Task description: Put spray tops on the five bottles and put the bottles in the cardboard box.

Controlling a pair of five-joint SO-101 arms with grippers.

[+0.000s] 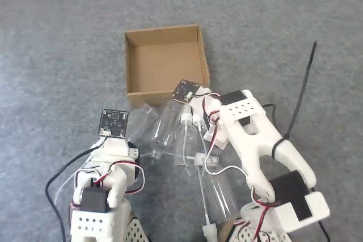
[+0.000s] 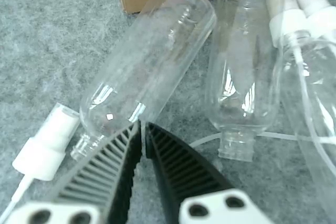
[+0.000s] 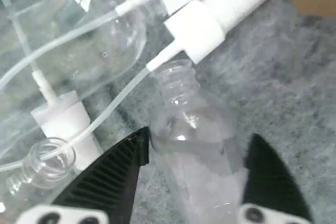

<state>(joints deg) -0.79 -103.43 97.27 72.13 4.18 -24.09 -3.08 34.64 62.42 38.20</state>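
While the left gripper (image 2: 143, 129) rests closed among bottles (image 2: 149, 56), the right gripper (image 3: 199, 139) straddles an uncapped bottle (image 3: 185, 109), open.

Cardboard box (image 1: 164, 60) sat at back of table (image 1: 57, 55); bottles (image 1: 167, 128) lay clustered just in front of it, w/ spray tops (image 1: 187, 118) btwn them; one bottle (image 1: 218, 188) lay farther from box.
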